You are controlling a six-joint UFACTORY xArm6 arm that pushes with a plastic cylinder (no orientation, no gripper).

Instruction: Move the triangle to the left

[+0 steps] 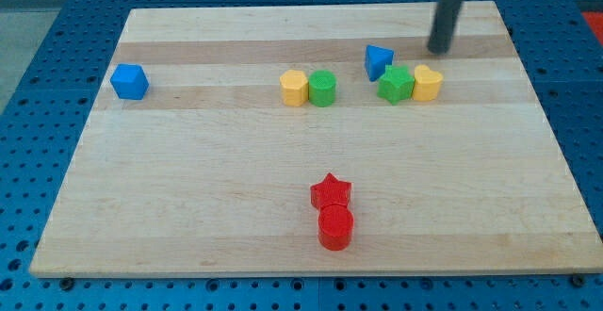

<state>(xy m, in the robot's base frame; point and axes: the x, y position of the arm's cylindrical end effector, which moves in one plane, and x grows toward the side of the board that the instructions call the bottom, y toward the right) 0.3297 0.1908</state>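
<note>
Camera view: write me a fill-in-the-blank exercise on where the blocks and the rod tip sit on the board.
1. My tip sits toward the view's ____ of the blue triangle.
2. The green star touches a ____ block on its right.
3. The red star sits just above a red ____.
4. The block farthest to the view's left is the ____ cube.

Missing words: right; yellow; cylinder; blue
</note>
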